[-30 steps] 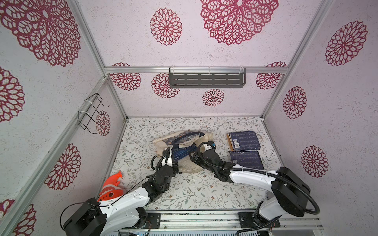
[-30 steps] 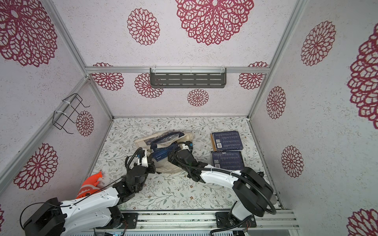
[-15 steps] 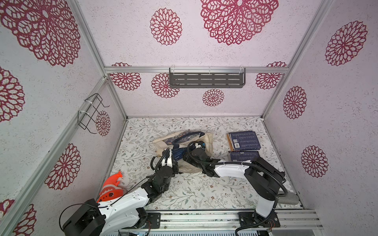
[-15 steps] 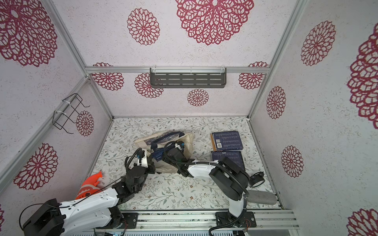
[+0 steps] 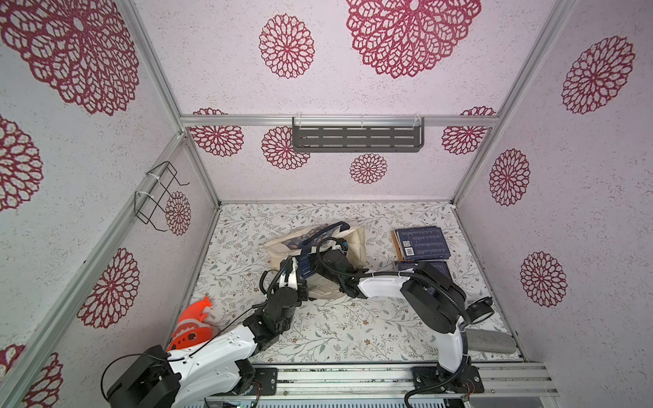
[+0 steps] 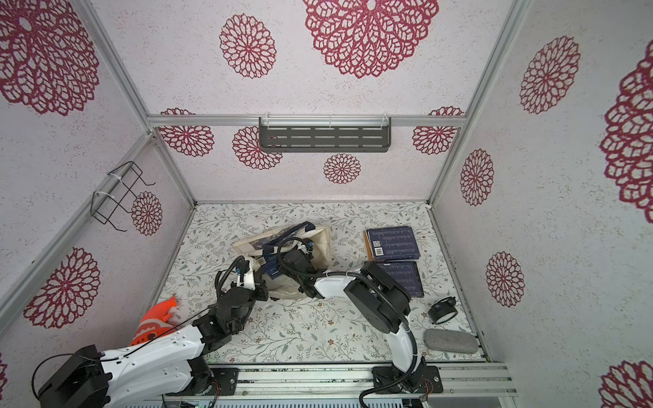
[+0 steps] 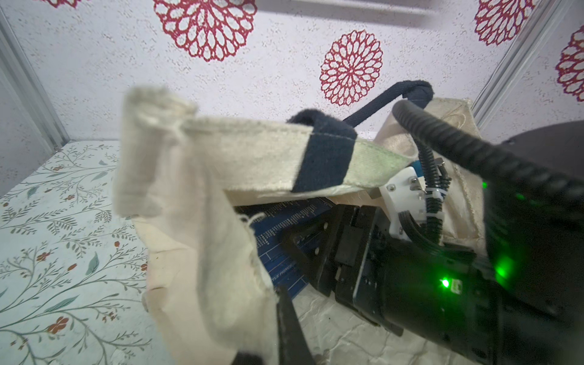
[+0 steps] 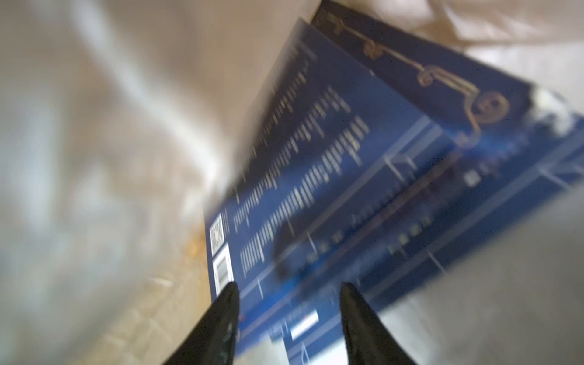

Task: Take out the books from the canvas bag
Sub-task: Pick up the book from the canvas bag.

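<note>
The cream canvas bag (image 5: 355,243) (image 6: 323,243) lies on its side mid-table, mouth toward me. My left gripper (image 5: 300,279) (image 7: 278,303) is shut on the bag's front rim and holds the canvas bag (image 7: 205,221) lifted open. My right gripper (image 5: 311,266) (image 8: 288,286) reaches into the mouth, jaws open, its fingertips over the near edge of dark blue books (image 8: 316,189) lying inside. The same books (image 7: 284,252) show under the raised rim. Two more books (image 5: 422,242) (image 5: 441,270) lie on the table to the right of the bag.
An orange toy (image 5: 192,328) sits by the left wall beside my left arm. A black round object (image 5: 480,311) and a grey oblong pad (image 5: 489,341) lie at the front right. A grey shelf (image 5: 357,137) hangs on the back wall, a wire rack (image 5: 159,197) on the left wall.
My right arm has pushed leftward and deeper into the bag mouth, its elbow folding back, and its jaws have narrowed. The left gripper keeps its hold on the rim.
</note>
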`<action>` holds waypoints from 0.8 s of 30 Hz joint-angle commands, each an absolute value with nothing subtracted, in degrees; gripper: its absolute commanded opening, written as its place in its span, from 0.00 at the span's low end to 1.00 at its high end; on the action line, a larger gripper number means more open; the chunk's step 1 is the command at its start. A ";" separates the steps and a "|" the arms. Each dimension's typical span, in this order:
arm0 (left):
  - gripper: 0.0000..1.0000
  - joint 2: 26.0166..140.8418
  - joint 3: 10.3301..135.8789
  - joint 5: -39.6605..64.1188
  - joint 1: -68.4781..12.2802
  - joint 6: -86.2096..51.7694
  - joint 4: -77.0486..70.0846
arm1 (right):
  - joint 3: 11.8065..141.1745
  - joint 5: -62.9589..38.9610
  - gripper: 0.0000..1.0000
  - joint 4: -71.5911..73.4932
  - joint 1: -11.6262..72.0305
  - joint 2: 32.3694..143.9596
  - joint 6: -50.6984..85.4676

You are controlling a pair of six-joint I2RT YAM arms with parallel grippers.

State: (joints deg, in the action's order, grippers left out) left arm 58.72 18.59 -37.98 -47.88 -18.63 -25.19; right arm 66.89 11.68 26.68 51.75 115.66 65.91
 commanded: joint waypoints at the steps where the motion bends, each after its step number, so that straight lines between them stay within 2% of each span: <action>1: 0.00 57.11 18.60 -36.70 -49.14 -18.19 -28.18 | 68.24 11.38 0.45 29.60 50.35 116.81 64.60; 14: 0.00 57.57 18.71 -36.56 -49.13 -18.15 -28.24 | 70.28 12.75 0.33 31.55 49.02 115.71 61.61; 24: 0.00 58.01 18.77 -36.56 -49.14 -18.16 -28.45 | 71.87 10.06 0.37 36.63 48.25 116.02 61.64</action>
State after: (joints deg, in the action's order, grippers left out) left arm 58.72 18.59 -37.93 -47.88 -18.63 -25.21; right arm 69.06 10.26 28.97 49.17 116.68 63.40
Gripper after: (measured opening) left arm 0.069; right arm 0.359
